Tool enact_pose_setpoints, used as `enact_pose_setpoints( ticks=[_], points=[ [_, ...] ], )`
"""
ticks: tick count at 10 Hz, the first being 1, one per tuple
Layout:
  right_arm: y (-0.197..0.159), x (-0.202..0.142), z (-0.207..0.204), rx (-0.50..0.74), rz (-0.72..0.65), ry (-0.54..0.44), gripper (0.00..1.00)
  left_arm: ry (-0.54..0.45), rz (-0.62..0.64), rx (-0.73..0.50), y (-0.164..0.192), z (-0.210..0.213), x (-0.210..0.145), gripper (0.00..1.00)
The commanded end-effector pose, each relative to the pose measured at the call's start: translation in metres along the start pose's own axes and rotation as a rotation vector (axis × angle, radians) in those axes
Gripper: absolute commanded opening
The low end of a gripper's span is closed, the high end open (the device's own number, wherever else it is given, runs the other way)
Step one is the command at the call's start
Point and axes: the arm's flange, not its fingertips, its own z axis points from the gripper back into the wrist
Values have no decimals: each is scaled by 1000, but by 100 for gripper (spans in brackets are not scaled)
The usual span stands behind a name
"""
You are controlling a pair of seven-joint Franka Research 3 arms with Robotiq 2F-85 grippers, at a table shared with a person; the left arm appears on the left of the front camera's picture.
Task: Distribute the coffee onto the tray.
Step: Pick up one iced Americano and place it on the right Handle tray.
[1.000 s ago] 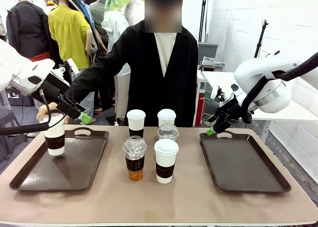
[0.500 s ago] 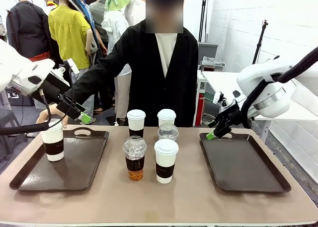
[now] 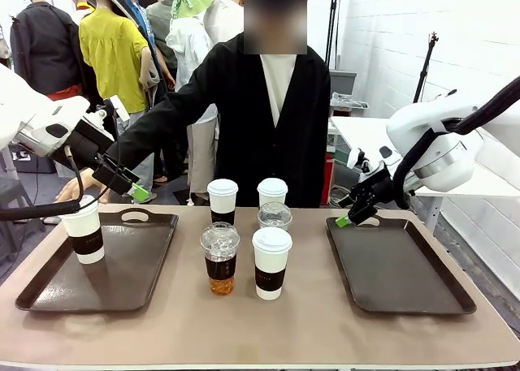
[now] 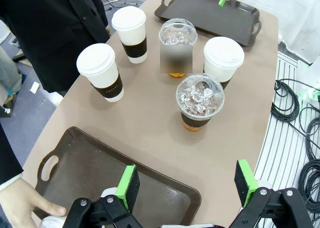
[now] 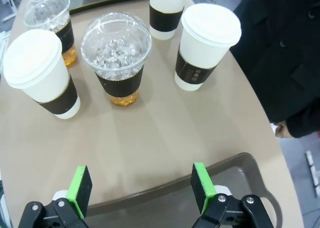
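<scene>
One cup (image 3: 84, 233) now stands flat at the 9 o'clock side of the left tray (image 3: 130, 265); a second ago it was held higher. We judge the first delivery done.

Front view: the left gripper (image 3: 134, 191) hangs at the cup's 1 o'clock, apart from it. We cannot tell its jaw state here. A hand (image 3: 69, 191) shows just behind the cup, partly hidden by it. Five cups (image 3: 271, 261) wait mid-table between the trays. The right gripper (image 3: 349, 217) has dipped slightly over the 11 o'clock corner of the right tray (image 3: 398, 273), which has yet to receive a cup.

Left wrist view: the left gripper's jaws are spread with nothing between the pads. The hand is above the tray at 8 o'clock. The bottom edge cuts off the delivered cup, and one clear cup's side is blurred.

Right wrist view: the right gripper's jaws are spread and empty above the tray rim at 5 o'clock. The five cups lie from 10 to 1 o'clock, and the frame crops the farthest two. Lids hide what the white cups hold.
</scene>
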Motion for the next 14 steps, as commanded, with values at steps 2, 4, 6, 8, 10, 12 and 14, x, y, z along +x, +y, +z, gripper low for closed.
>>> enact_pose_setpoints(
  ticks=[2,4,6,8,10,12,14],
  points=[
    [-20,-21,-27,85,47,-168,100,-23,-7,-17,1,0,0,100],
    [-28,-36,-42,112,60,-225,100,-23,-7,-17,1,0,0,100],
    [-38,-47,-58,139,59,-275,100,-23,-7,-17,1,0,0,100],
    [-45,-58,-75,169,43,-358,100,-23,-7,-17,1,0,0,100],
    [-50,-58,-92,195,31,-403,100,-23,-7,-17,1,0,0,100],
    [-55,-59,-109,246,23,-432,100,-23,-7,-17,1,0,0,100],
    [-56,-57,-121,267,25,-462,100,-23,-7,-17,1,0,0,100]
  ],
)
